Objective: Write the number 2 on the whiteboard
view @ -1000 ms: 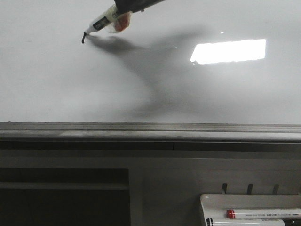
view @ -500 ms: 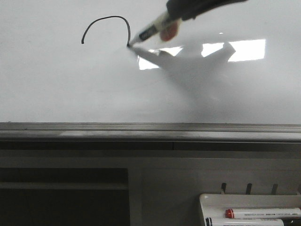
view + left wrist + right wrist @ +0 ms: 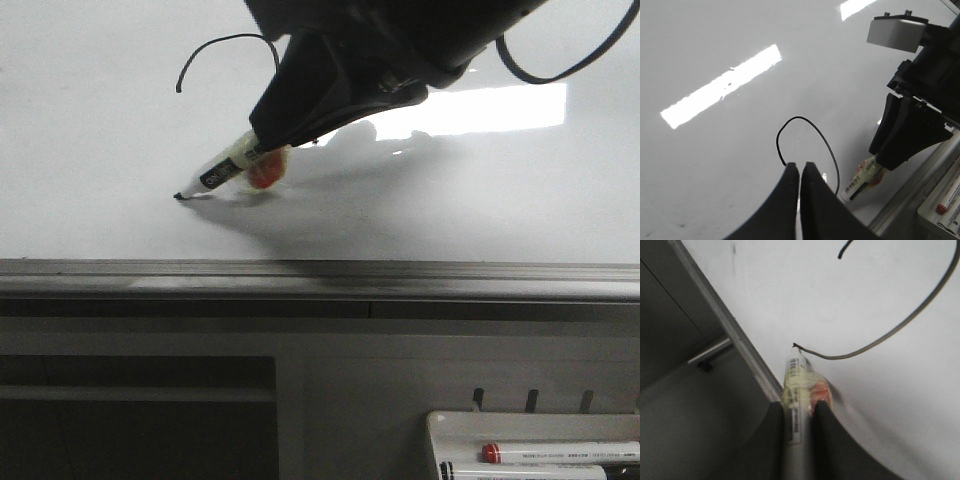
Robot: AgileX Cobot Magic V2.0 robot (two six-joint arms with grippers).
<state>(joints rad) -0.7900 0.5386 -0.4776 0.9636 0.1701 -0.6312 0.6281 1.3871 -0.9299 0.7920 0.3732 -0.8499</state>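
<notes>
The right gripper (image 3: 798,412) is closed on a white-barrelled black marker pen (image 3: 226,170), its tip touching the large glossy white whiteboard (image 3: 100,150) at the lower left end of the diagonal stroke. The thin black hand-drawn number 2 (image 3: 900,322) is only partly there: the curved top and the slanted downstroke show, while the base stroke is not yet drawn. The left gripper (image 3: 800,172) hangs over the board near the curve, fingers pressed together and holding nothing. The likeliest fault from here is a weak or broken base line, caused by the tip lifting off the board as the arm sweeps sideways. Pressing too hard could make the marker slip between the fingers. A stroke run too low would meet the grey metal bottom edge (image 3: 320,270).
</notes>
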